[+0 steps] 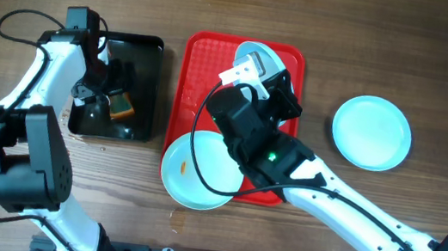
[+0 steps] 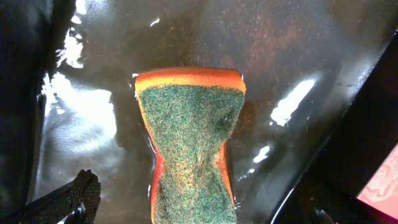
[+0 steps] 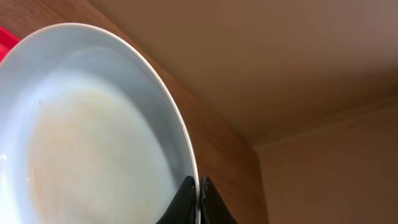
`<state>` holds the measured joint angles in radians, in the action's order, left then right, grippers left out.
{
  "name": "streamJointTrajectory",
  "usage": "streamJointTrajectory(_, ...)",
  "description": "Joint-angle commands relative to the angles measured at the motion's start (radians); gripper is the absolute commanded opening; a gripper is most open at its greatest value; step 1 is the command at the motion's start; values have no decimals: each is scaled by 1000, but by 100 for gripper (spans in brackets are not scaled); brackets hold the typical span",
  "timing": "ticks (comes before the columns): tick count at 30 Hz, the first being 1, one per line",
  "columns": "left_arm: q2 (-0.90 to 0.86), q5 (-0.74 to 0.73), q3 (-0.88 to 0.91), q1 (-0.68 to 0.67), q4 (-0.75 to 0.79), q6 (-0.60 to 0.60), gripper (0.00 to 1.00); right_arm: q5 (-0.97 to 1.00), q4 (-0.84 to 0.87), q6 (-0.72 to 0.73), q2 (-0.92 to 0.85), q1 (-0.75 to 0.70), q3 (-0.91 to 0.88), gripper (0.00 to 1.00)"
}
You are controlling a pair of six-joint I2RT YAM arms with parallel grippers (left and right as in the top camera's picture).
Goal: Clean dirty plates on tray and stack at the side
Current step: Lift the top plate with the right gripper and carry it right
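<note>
Dark wooden table (image 1: 442, 50); beige wall (image 3: 298, 56) beyond.

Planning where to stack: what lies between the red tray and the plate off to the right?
Only bare wooden table lies between the red tray and the plate, in the overhead view.

The right arm (image 1: 288, 164) covers most of the lifted plate (image 1: 259, 59) and the middle of the red tray (image 1: 202, 62). In the right wrist view that plate (image 3: 93, 124) runs off the left and bottom edges. The sponge (image 2: 193, 149) is cut off at the bottom edge, with the left tool open there.
</note>
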<state>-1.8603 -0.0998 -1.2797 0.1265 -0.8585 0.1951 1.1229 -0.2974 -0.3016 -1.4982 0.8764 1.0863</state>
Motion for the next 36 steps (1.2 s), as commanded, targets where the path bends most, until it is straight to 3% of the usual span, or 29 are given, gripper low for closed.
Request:
streamJointTrajectory(1, 14, -12, 5, 1, 3, -9, 100, 53, 13, -10, 14, 14, -5, 4)
streamJointTrajectory(25, 14, -12, 5, 1, 3, -9, 100, 71, 32, -11, 14, 14, -5, 4)
streamJointTrajectory(36, 14, -12, 5, 1, 3, -8, 100, -89, 12, 41, 23, -25, -6, 4)
